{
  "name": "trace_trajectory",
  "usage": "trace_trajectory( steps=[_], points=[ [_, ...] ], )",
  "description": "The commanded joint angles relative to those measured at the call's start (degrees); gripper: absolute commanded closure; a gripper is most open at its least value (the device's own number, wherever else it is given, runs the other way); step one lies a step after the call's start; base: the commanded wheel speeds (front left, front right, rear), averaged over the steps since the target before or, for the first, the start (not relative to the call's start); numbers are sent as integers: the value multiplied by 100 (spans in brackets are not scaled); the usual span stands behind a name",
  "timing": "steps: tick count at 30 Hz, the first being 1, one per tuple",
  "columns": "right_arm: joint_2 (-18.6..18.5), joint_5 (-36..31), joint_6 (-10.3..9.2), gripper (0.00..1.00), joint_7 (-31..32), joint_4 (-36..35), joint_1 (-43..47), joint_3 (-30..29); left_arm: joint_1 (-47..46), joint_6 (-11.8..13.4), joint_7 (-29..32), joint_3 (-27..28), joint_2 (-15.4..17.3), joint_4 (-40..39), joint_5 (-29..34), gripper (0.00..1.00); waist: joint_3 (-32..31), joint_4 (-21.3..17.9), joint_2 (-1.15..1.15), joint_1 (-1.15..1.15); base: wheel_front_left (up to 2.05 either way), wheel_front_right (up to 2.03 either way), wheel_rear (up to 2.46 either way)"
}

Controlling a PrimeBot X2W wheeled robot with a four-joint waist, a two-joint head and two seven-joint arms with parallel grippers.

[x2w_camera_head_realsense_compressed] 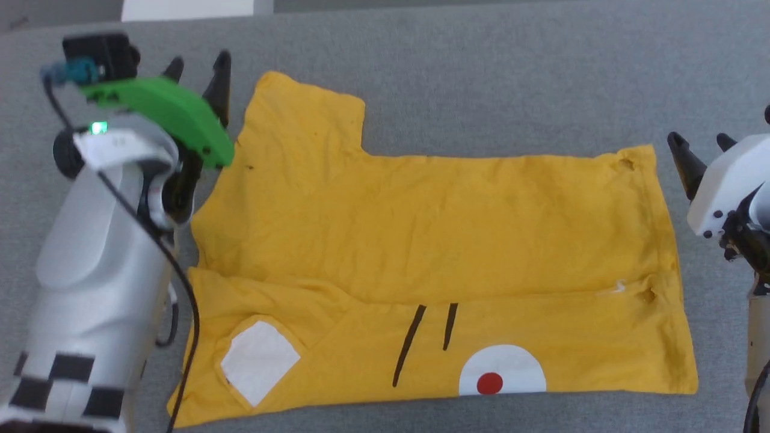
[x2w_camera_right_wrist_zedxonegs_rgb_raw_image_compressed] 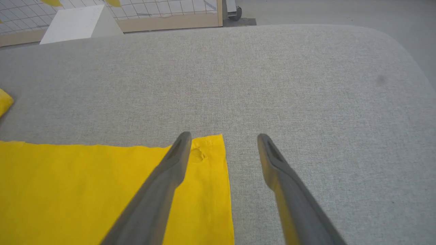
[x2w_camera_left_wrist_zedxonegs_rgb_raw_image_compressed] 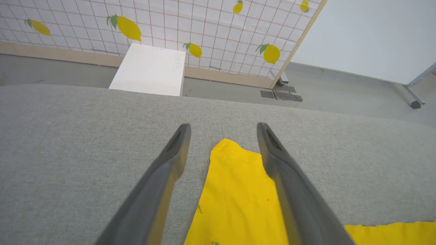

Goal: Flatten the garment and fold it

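left gripper point(x2w_camera_head_realsense_compressed: 199, 60) at ten o'clock and right gripper point(x2w_camera_head_realsense_compressed: 701, 141) at two flanked the garment point(x2w_camera_head_realsense_compressed: 421, 240) at its edges, wide open, empty; grey surface point(x2w_camera_head_realsense_compressed: 481, 72) lay bare toward twelve.

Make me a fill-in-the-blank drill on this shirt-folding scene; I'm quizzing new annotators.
The garment is bright ____.
The left gripper and right gripper both stand ____, holding nothing.
The round dot printed on the garment is ____.
The garment lies on a ____ padded surface.
Missing words: yellow; open; red; grey.
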Motion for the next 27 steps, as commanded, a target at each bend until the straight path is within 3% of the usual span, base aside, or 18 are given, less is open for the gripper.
trace_trajectory(
  steps=[1, 12, 20, 21, 22, 23, 27],
  points=[
    [-19, 1, -9, 0, -25, -18, -97, 45, -293, -32, 78, -9, -55, 181, -43, 0, 435, -96, 0, -1, 0, 0, 0],
    [-145, 158, -9, 0, 27, -549, -11, 362, -1748, 63, 1812, -606, -9, 1644, 246, 0, 1028, -353, 0, -1, 0, 0, 0],
    [-156, 289, -9, 0, 157, -1013, 114, 261, -1699, 133, 2769, -774, 3, 2061, 128, 0, 1326, -400, 0, -1, 0, 0, 0],
    [-141, 300, -9, 0, 169, -1037, 115, 251, -1659, 132, 2826, -757, -7, 2067, 78, 48, 1336, -398, 0, -1, 0, 0, 0],
    [-131, 301, -9, 0, 179, -1060, 115, 244, -1625, 106, 2775, -711, -15, 2018, 19, 86, 1345, -393, 0, -1, 0, 0, 0],
    [-127, 298, -9, 0, 182, -1072, 116, 236, -1595, 102, 2711, -659, -31, 1976, -36, 100, 1344, -380, 0, -1, 0, 0, 0],
    [-115, 286, -9, 0, 182, -1072, 121, 185, -1549, -32, 2469, -487, -68, 1756, -239, 100, 1249, -281, 0, -1, 0, 0, 0]
  ],
)
